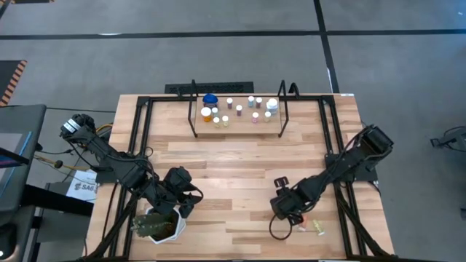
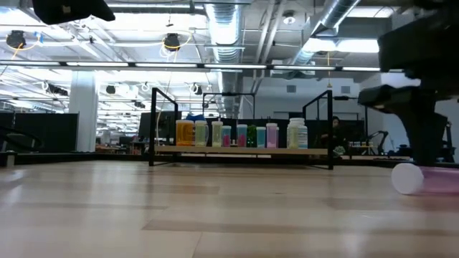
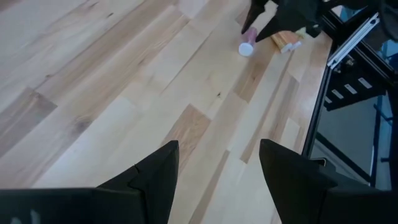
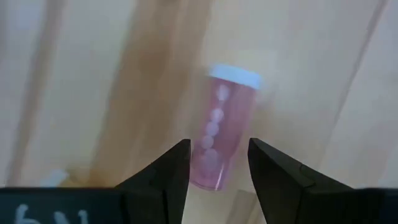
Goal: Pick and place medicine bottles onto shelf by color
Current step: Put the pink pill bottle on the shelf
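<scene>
A pink medicine bottle (image 4: 219, 127) with a white cap (image 4: 235, 76) lies on its side on the table near the near right edge. It also shows in the low view (image 2: 430, 179) and the left wrist view. My right gripper (image 4: 219, 144) is open just above it, with one finger on each side of its bottom end and no touch that I can see. My left gripper (image 3: 217, 155) is open and empty over the table's near left. The shelf (image 1: 237, 125) at the far middle carries several bottles (image 2: 240, 135), one of them with a blue lid (image 1: 210, 99).
A green plant in a white pot (image 1: 156, 225) stands under my left arm at the near left. A small yellow bottle (image 1: 319, 228) lies on the table farther right, beyond the orange bottles beside the pink one. Bare wood (image 1: 233, 189) lies between the arms and the shelf.
</scene>
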You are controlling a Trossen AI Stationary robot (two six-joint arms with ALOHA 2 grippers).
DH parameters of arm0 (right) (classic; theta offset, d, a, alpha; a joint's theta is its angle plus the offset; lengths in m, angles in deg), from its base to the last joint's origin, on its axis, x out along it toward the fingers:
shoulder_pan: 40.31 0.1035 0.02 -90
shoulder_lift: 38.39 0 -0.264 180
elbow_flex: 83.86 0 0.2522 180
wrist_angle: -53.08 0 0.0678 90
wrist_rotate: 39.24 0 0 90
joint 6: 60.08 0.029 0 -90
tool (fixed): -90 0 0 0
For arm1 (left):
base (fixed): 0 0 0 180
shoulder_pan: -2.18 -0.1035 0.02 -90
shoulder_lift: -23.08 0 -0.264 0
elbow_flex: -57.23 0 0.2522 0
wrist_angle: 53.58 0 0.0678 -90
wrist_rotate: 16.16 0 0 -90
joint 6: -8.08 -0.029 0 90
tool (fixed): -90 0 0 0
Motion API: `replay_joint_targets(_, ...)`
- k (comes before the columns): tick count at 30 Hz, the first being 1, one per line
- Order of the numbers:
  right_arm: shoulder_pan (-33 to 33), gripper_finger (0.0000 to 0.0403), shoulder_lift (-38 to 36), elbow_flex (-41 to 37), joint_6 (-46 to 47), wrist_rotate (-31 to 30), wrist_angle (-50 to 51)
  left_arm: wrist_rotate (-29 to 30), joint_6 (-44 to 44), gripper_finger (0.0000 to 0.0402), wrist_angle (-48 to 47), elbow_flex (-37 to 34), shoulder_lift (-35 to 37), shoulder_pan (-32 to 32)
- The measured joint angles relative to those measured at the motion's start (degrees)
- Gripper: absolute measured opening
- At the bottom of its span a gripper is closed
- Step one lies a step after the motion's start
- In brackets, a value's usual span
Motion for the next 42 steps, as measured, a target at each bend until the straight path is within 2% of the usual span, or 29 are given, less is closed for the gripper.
replay_joint_targets(15, -1.5, 0.0154, -0.3, -4.6, 9.6, -0.1, -6.6, 3.0, 0.9, 0.0210, 0.0, 0.0, 0.0, 0.0)
replay_joint_targets(20, -1.5, 0.0131, -0.7, -4.4, 10.8, -0.1, -7.0, 7.7, -3.2, 0.0210, 1.1, 0.0, 0.0, -0.1)
replay_joint_targets(25, -2.7, 0.0117, -1.7, -1.8, 10.8, 0.0, -7.6, 11.7, -10.6, 0.0210, 6.4, 0.0, 0.0, -1.0)
replay_joint_targets(28, -3.9, 0.0116, -2.3, -0.1, 10.1, 0.1, -6.7, 11.9, -17.2, 0.0210, 12.6, 0.0, 0.0, -2.1)
replay_joint_targets(31, -5.9, 0.0116, -2.9, 3.2, 7.6, 0.1, -6.6, 9.6, -24.7, 0.0210, 20.2, 0.0, 0.0, -3.5)
replay_joint_targets(34, -8.0, 0.0118, -4.4, 6.8, 4.8, 0.0, -4.1, 4.7, -32.4, 0.0210, 25.8, 0.0, -0.1, -4.9)
replay_joint_targets(37, -9.9, 0.0119, -6.2, 10.3, 4.3, -0.7, -3.0, 2.6, -40.8, 0.0210, 26.8, 0.0, -1.4, -5.4)
replay_joint_targets(42, -12.5, 0.0119, -8.1, 15.7, 5.2, -2.1, -2.9, 2.8, -51.1, 0.0210, 27.4, 0.0, -5.1, -5.7)
